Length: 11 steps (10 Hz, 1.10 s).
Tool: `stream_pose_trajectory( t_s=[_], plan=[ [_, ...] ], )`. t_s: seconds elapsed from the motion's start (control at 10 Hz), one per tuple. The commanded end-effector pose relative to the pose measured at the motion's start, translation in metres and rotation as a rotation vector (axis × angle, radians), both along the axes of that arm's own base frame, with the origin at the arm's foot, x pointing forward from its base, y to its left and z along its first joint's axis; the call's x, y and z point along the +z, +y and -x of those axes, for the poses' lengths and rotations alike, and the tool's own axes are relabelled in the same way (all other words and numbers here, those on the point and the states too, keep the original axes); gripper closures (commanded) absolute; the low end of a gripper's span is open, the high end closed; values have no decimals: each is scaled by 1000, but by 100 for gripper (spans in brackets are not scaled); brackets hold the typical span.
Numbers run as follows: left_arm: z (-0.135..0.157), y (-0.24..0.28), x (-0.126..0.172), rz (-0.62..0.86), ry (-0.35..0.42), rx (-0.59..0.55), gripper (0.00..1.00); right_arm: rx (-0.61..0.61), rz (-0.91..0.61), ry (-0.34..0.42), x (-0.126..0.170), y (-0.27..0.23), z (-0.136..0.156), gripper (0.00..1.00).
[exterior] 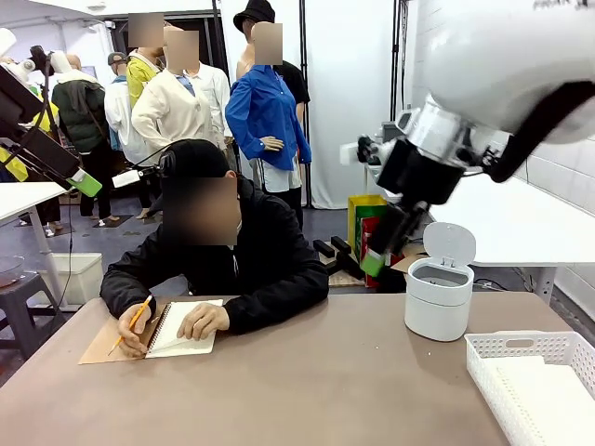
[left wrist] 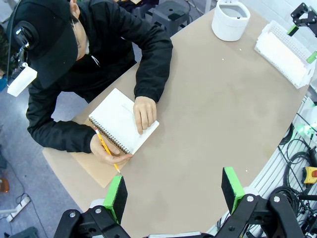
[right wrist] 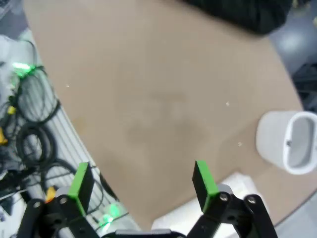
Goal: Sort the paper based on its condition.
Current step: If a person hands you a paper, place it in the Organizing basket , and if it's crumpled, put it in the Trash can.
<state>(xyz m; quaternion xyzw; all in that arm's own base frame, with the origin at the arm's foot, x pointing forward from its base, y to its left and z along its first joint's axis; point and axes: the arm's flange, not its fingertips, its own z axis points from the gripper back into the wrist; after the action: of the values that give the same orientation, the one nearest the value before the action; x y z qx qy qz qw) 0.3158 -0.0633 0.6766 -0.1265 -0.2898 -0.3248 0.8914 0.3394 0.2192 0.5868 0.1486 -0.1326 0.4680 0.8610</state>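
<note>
Both my pincers hung wide apart with nothing in them: the left pincer high over the near table edge, the right pincer over the right end, near the white bin with its lid flipped up. Beside that bin sat a white perforated basket.

The paper I was to sort, I judged, had yet to come off the open white page of the spiral notebook, which lay under the person's hand at the far left, a yellow pencil in the other.

Reaching in too soon could have struck those hands. A thin sheet lying flat on the smooth top would probably have slid or creased under my pads, spoiling the very condition I was sorting by. A careless swing of the right arm might have knocked the bin lid.

The tabletop was bare tan, matte, with rounded corners. Cables trailed beside it; white partitions closed the room beyond.
</note>
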Motion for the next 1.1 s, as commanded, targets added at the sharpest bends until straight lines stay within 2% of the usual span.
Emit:
stream_pose_trajectory(
  t_s=[0.0,0.5,0.7,0.8,1.0],
  plan=[
    [0,1,0,2,-5,2,0,66,-127,-39,16,12,-11,0],
    [0,1,0,2,-5,2,0,-3,-226,-324,68,27,-23,0],
    [0,1,0,2,-5,2,0,-12,-230,-346,74,28,-30,0],
    [0,1,0,2,-5,2,0,-17,-228,-299,79,26,-19,0],
    [0,1,0,2,-5,2,0,-17,-228,-299,79,26,-19,0]
  ],
)
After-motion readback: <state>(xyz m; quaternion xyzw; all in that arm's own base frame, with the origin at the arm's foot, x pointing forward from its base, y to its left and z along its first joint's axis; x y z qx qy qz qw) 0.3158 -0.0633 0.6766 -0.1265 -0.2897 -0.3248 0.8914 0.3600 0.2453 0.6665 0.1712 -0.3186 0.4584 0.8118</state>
